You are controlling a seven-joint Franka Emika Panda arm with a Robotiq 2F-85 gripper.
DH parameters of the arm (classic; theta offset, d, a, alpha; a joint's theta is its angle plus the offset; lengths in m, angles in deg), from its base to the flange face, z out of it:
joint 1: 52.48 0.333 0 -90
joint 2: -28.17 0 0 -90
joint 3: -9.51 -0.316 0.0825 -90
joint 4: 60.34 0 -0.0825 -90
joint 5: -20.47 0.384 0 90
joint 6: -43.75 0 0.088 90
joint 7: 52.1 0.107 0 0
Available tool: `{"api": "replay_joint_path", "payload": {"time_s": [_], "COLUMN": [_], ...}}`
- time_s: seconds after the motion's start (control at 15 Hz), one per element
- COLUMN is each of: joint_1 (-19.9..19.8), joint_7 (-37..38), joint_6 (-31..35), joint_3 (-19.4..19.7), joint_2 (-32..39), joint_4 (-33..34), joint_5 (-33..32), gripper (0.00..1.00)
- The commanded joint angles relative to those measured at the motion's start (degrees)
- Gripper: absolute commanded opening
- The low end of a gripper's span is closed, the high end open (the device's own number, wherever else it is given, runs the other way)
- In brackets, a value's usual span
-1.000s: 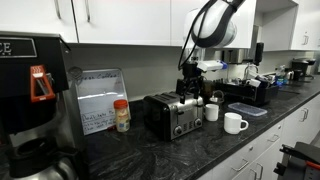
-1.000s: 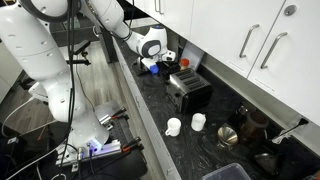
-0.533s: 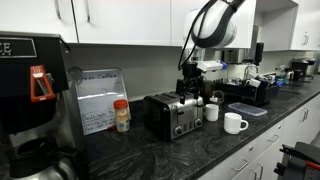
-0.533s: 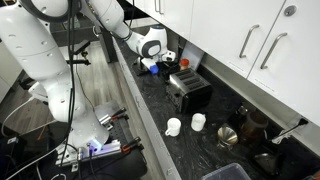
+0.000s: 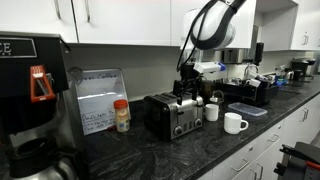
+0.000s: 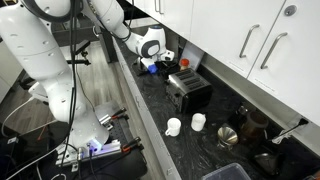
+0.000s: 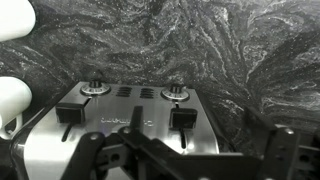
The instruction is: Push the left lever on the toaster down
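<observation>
The silver four-slot toaster [image 5: 172, 116] stands on the black stone counter and shows in both exterior views [image 6: 188, 92]. In the wrist view its front panel [image 7: 130, 105] faces me, with a left lever [image 7: 68, 113] and a right lever [image 7: 181, 117], both up, each below a knob. My gripper [image 5: 188, 82] hangs just above and behind the toaster's end [image 6: 163, 62]. Its fingers are spread wide apart and empty [image 7: 185, 150], apart from the toaster, nearer the right lever.
Two white mugs [image 5: 235, 122] [image 5: 211, 111] stand beside the toaster, and both show in the wrist view [image 7: 12, 100]. A spice jar [image 5: 121, 115], a white sign [image 5: 98, 100] and a coffee machine [image 5: 30, 100] stand on the far side. Cabinets hang overhead.
</observation>
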Motion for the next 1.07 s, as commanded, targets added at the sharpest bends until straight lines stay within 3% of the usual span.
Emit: {"api": "replay_joint_path", "payload": {"time_s": [0.0, 0.07, 0.13, 0.27, 0.87, 1.0], "joint_1": [0.3, 0.3, 0.3, 0.3, 1.0, 1.2], "joint_7": [4.3, 5.0, 5.6, 6.1, 6.4, 6.1], "joint_6": [1.7, 1.8, 2.0, 2.8, 8.2, 8.6], "joint_3": [0.1, 0.2, 0.2, 0.3, 1.8, 2.1], "joint_2": [1.6, 1.8, 2.1, 2.8, 8.0, 9.1], "joint_4": [0.5, 0.6, 0.6, 0.7, 3.0, 3.9], "joint_5": [-2.9, -3.3, -3.7, -4.0, -7.3, -7.7], "gripper": [1.00, 0.95, 0.74, 0.68, 0.04, 0.00]}}
